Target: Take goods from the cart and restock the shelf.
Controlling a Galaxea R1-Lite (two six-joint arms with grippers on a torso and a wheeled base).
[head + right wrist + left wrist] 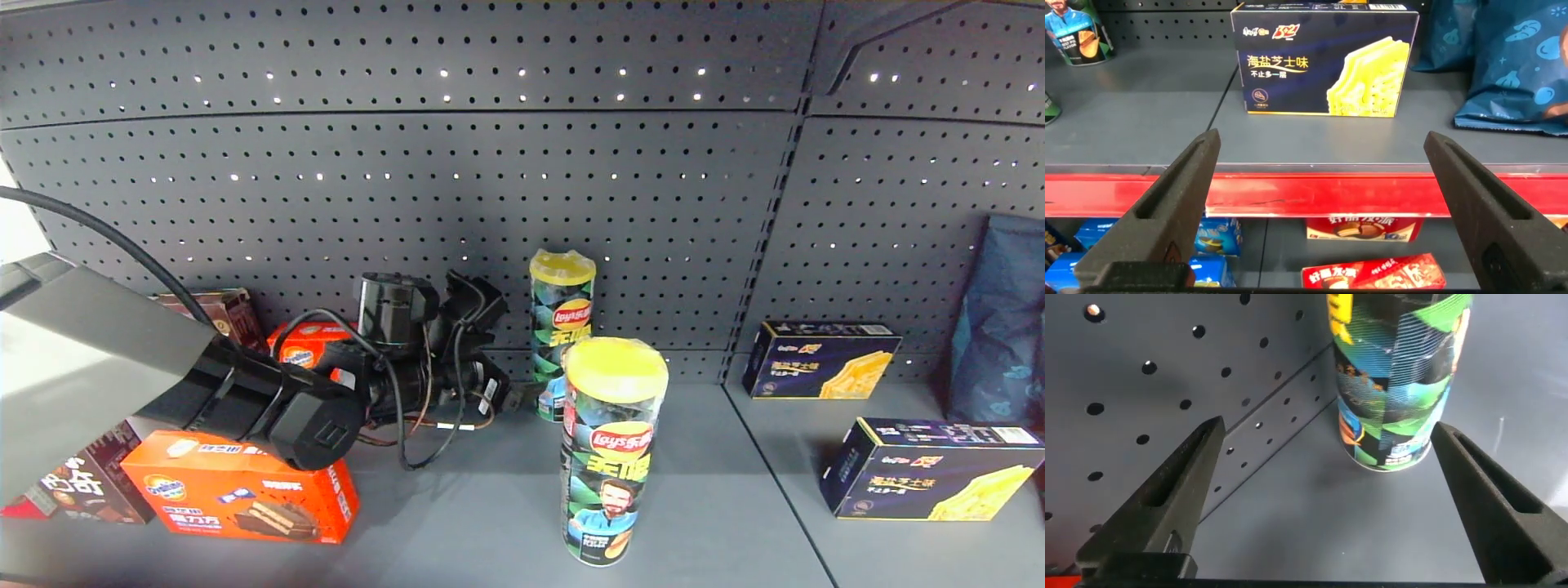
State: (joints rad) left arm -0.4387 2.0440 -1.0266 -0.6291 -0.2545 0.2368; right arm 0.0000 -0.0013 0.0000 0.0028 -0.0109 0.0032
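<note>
Your left gripper (1327, 429) is spread wide at the back of the shelf (490, 506) — a can (1396, 384) stands upright just beyond its fingertips. Your right gripper (1321, 137) is likewise spread, empty, and faces a box (1327, 61) on the shelf.

Grey shelf (490, 523). Middle: front chip can (612, 449) & back chip can (562, 335), both standing up. Left: orange box (237, 498) lying flat, brown box (90, 482) just beside it. Right: near blue box (931, 469), far blue box (824, 359), then a blue bag (1004, 327).
</note>
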